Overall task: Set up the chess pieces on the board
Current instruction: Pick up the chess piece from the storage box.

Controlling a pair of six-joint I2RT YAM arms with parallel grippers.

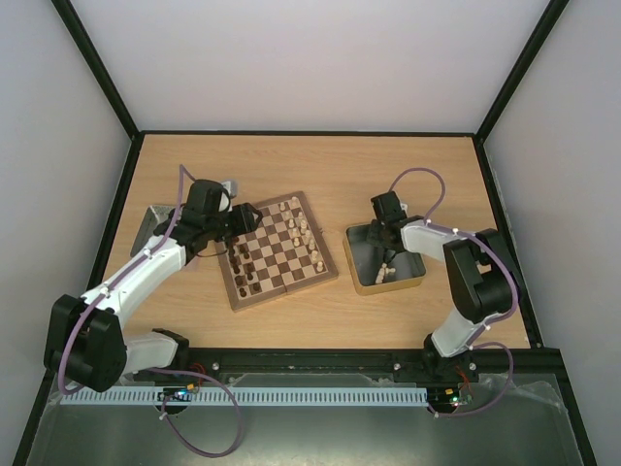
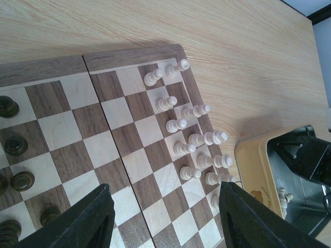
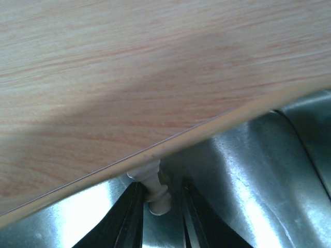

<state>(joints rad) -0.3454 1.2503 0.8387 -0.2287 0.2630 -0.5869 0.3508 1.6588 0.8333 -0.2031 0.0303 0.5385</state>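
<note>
The board lies tilted at mid-table. Cream chess pieces stand along its right side, dark ones along its left. My left gripper hovers over the board's far left part, open and empty. In the left wrist view its fingers frame bare squares of the board, with cream pieces ahead and dark pieces at left. My right gripper reaches into a metal tin. Its narrow jaws straddle a cream piece lying by the tin wall; the right finger shows a gap.
The gold-rimmed tin beside the board holds a few more cream pieces. Its rim also shows in the left wrist view. A second metal tin sits at the left, partly behind my left arm. Black frame posts bound the table.
</note>
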